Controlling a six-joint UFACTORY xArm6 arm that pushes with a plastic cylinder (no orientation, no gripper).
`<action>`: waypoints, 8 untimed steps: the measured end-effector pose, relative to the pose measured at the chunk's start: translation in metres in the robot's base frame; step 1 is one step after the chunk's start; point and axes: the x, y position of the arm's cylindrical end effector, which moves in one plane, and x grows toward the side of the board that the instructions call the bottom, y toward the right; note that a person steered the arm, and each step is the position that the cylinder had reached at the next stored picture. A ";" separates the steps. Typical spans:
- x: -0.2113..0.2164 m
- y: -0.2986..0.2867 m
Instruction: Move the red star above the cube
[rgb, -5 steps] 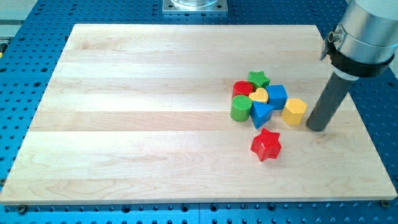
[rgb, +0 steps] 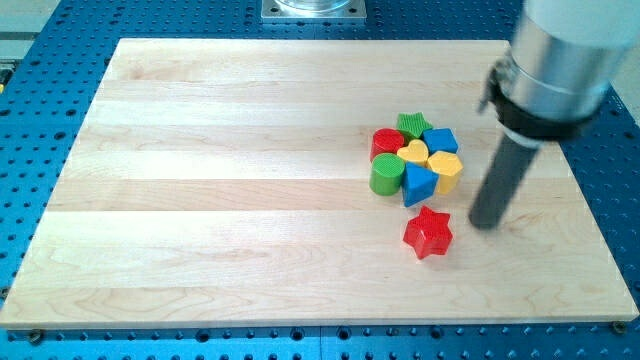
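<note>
The red star (rgb: 428, 233) lies alone on the wooden board (rgb: 200, 200), below a tight cluster of blocks. The blue cube (rgb: 441, 142) sits at the cluster's upper right, between the green star (rgb: 413, 125) and the yellow hexagonal block (rgb: 446, 169). My tip (rgb: 486, 223) rests on the board just right of the red star and slightly above it, below and to the right of the yellow block, with a small gap to each.
The cluster also holds a red cylinder (rgb: 386, 142), a green cylinder (rgb: 386, 176), a yellow heart (rgb: 414, 153) and a blue triangular block (rgb: 419, 184). The board's right edge (rgb: 590, 200) lies beyond my tip.
My tip has moved left and down toward the red star. The yellow block has been pushed left against the cluster, and the blue cube has shifted slightly. The red star has not moved.
</note>
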 end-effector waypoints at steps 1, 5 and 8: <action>0.055 -0.090; 0.028 -0.101; -0.042 0.013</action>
